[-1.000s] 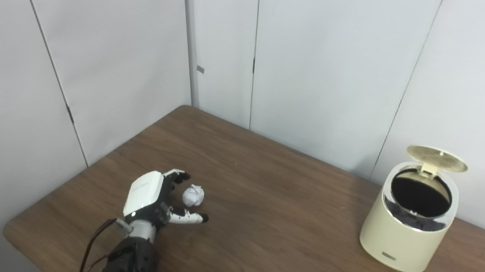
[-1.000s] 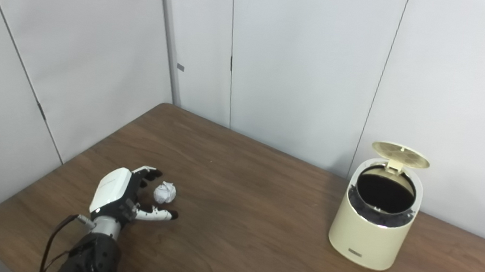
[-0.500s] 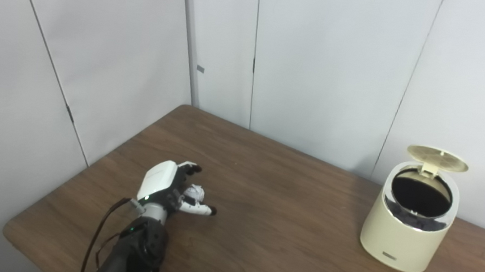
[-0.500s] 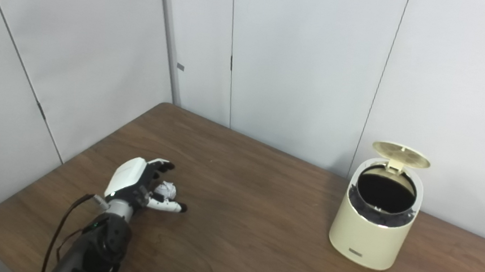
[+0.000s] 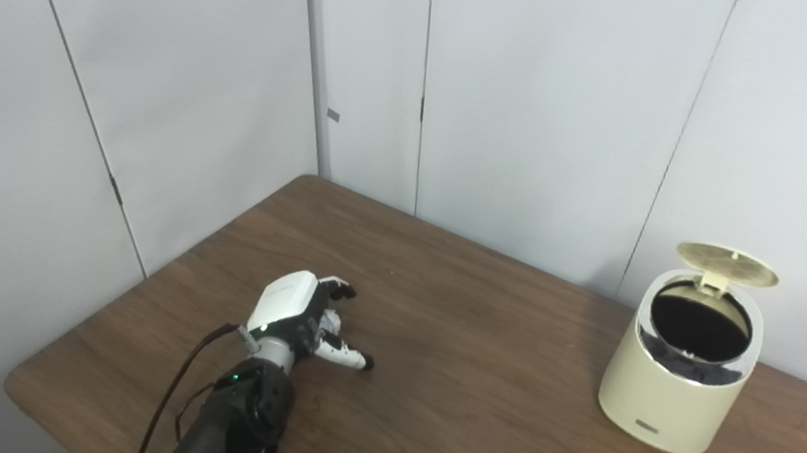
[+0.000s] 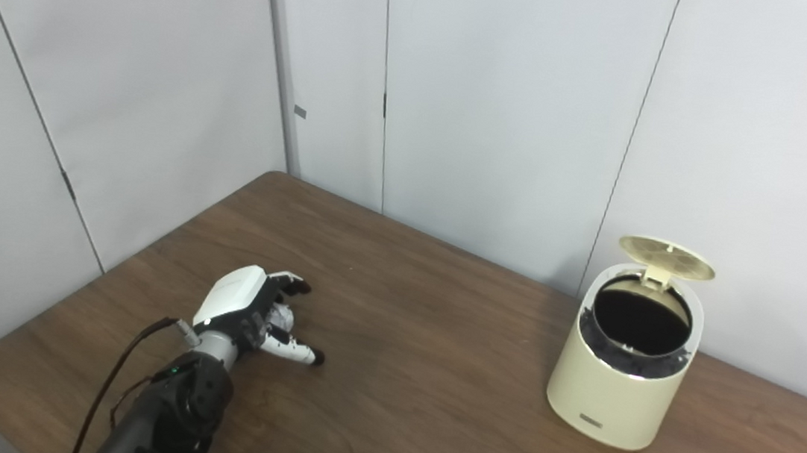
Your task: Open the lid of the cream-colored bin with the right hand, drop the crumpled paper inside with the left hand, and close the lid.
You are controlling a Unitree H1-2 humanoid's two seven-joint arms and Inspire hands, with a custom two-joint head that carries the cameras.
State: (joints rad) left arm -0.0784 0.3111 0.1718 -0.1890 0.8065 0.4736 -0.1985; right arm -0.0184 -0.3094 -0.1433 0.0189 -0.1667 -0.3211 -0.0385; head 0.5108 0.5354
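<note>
We see the left robot hand (image 5: 304, 319) low over the bench (image 5: 462, 383) near its left edge, fingers curled around the crumpled paper (image 5: 330, 321), of which only a small white patch shows between fingers and thumb; we cannot tell whether the paper is off the surface. The cream-colored bin (image 5: 681, 372) stands near the bench's far right edge with its lid (image 5: 727, 263) tipped up and its dark inside showing. The right robot hand is out of sight.
</note>
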